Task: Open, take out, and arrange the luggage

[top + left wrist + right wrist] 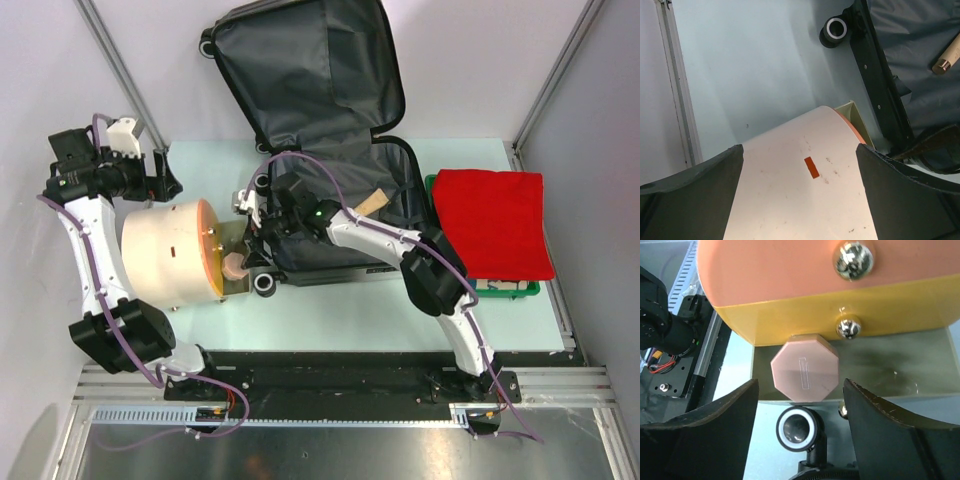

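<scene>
The luggage (310,70) lies open, its lid against the back wall and its dark grey lined base (395,185) on the table. A beige cylinder (160,255) with an orange face (207,250) lies on its side left of the base. My left gripper (165,187) is open, its fingers (690,200) in the air above the cylinder's beige wall (800,200). My right gripper (252,240) is open in front of the orange face (790,270), with a pink octagonal knob (805,375) and a suitcase wheel (797,428) beyond its fingertips (705,435).
A green bin (510,290) covered by a red cloth (495,230) stands right of the suitcase. A wooden dowel (372,203) lies in the suitcase base, also in the left wrist view (949,57). An olive tray (880,375) sits under the orange face. Frame posts stand at both back corners.
</scene>
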`<state>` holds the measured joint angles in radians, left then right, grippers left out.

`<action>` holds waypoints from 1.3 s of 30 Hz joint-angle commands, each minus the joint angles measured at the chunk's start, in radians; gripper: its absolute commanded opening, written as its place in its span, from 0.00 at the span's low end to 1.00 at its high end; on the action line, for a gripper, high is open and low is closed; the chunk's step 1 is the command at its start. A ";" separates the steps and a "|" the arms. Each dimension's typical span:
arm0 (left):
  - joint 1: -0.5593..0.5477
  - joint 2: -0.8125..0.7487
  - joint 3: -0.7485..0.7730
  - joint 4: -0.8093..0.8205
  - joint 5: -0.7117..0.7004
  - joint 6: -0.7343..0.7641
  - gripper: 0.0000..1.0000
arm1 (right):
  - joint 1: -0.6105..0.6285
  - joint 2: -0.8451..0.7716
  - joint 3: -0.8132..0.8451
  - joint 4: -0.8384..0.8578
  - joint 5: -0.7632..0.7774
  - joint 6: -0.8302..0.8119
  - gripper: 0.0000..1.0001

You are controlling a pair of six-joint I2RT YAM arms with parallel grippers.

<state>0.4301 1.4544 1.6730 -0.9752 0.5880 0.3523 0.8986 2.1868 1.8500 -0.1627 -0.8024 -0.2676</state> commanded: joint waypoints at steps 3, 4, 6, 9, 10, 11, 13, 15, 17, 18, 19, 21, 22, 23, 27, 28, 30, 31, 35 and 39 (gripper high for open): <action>-0.007 -0.040 -0.004 0.007 0.018 0.020 1.00 | 0.031 0.027 0.081 -0.079 -0.031 -0.209 0.65; -0.007 -0.040 -0.004 0.009 0.019 0.020 1.00 | 0.036 0.042 0.090 -0.107 -0.034 -0.231 0.64; -0.007 -0.039 -0.002 0.007 0.018 0.020 1.00 | 0.040 0.051 0.104 -0.167 -0.031 -0.293 0.58; -0.005 -0.039 0.002 0.007 0.018 0.017 1.00 | 0.040 0.060 0.120 -0.234 -0.023 -0.346 0.54; -0.007 -0.040 0.005 0.007 0.016 0.019 1.00 | 0.040 0.060 0.126 -0.262 -0.023 -0.384 0.55; -0.005 -0.040 0.004 0.007 0.015 0.019 1.00 | 0.042 0.054 0.126 -0.293 -0.021 -0.398 0.57; -0.005 -0.039 0.004 0.007 0.012 0.020 1.00 | 0.051 0.050 0.098 -0.264 0.041 -0.377 0.61; -0.007 -0.040 0.001 0.007 0.010 0.024 1.00 | 0.066 0.054 0.051 -0.099 0.133 -0.297 0.59; -0.007 -0.040 -0.002 0.007 0.004 0.030 1.00 | 0.071 0.067 0.048 0.053 0.265 -0.181 0.57; -0.005 -0.043 -0.002 0.007 0.000 0.034 1.00 | 0.069 0.080 0.054 0.083 0.299 -0.150 0.56; -0.007 -0.043 -0.002 0.007 -0.001 0.036 1.00 | 0.069 0.085 0.072 0.113 0.348 -0.127 0.54; -0.007 -0.040 -0.004 0.007 -0.002 0.039 1.00 | 0.068 0.096 0.081 0.129 0.390 -0.101 0.53; -0.005 -0.040 -0.006 0.007 -0.002 0.042 1.00 | 0.066 0.097 0.081 0.137 0.419 -0.098 0.53; -0.007 -0.037 -0.004 0.007 -0.001 0.045 1.00 | 0.066 0.099 0.081 0.143 0.439 -0.094 0.53; -0.007 -0.026 0.007 0.007 0.004 0.047 1.00 | 0.053 0.091 0.087 0.143 0.448 -0.051 0.56; -0.005 -0.025 0.008 0.009 0.007 0.047 1.00 | 0.045 0.081 0.092 0.115 0.421 -0.055 0.57; -0.007 -0.020 0.011 0.007 0.009 0.045 1.00 | 0.036 0.065 0.088 0.098 0.404 -0.036 0.60; -0.007 -0.020 0.013 0.007 0.010 0.045 1.00 | 0.022 0.048 0.081 0.097 0.376 -0.029 0.60; -0.007 -0.019 0.024 0.007 0.024 0.033 1.00 | -0.016 0.005 0.041 0.117 0.330 0.021 0.55; -0.005 -0.029 0.037 0.007 0.024 0.033 1.00 | -0.052 -0.021 0.045 0.054 0.264 0.015 0.46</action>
<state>0.4301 1.4528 1.6684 -0.9749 0.5808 0.3752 0.8822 2.2677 1.8912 -0.0929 -0.4587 -0.2787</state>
